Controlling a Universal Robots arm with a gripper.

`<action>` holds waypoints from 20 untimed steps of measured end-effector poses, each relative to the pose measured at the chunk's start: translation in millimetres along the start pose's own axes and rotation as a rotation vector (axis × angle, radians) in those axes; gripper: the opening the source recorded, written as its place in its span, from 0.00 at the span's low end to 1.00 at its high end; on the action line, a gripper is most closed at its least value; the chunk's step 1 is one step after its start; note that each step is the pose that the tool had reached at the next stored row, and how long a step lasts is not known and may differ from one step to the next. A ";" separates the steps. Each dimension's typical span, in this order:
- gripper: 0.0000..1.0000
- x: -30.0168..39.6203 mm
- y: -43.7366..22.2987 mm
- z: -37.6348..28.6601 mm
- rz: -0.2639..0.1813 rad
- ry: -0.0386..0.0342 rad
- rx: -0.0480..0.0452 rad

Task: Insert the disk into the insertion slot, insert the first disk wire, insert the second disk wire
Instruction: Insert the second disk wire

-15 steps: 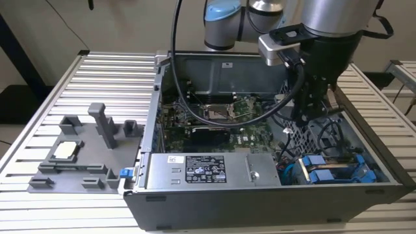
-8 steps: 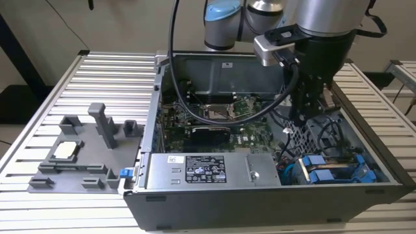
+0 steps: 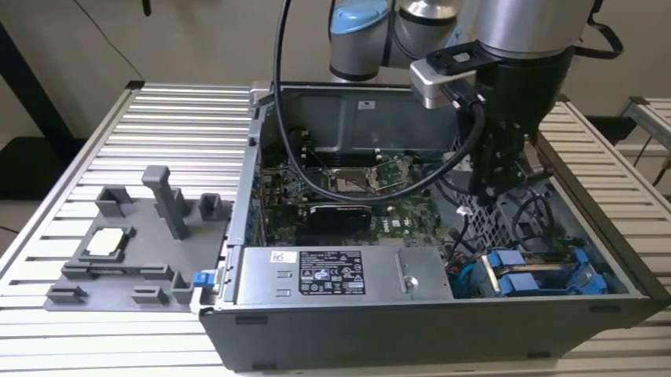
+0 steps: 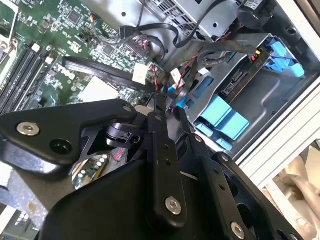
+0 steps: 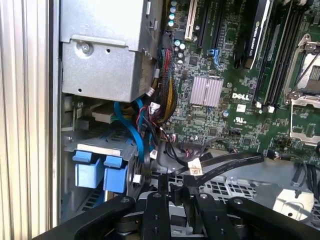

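Fingers (image 5: 159, 210) look part open at the plug (image 5: 175, 192) of a flat black wire (image 5: 230, 165), as best I can judge in the first wrist view. They are set to pinch it right at the end, prob. so the plug can be steered to a socket. Arm reaches straight down into the open PC case (image 3: 419, 334), upper right of the exterior view, over the holed panel (image 3: 488, 228). Disk (image 3: 529, 279) sits lower right there, already in its slot (image 4: 265, 92), lying flat w/ blue bracket tabs outward. Silver body mostly hidden by the cage. Grey power box (image 3: 335, 275) is beside it. Case rests on the slatted desk (image 3: 178, 118).
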State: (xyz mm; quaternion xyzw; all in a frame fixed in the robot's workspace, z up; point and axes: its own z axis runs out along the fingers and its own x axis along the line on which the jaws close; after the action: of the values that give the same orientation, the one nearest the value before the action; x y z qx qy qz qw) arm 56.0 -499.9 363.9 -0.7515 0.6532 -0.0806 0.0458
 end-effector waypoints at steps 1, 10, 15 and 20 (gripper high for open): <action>0.27 0.0 0.0 0.1 0.000 0.0005 0.0038; 0.27 -0.2 0.1 0.2 0.000 0.0060 0.0115; 0.27 -0.3 1.0 0.3 0.027 0.0110 0.0098; 0.27 -0.3 1.2 0.3 0.041 0.0136 0.0088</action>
State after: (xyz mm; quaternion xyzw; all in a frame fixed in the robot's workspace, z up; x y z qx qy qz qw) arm 54.8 -499.8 363.3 -0.7371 0.6685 -0.0877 0.0464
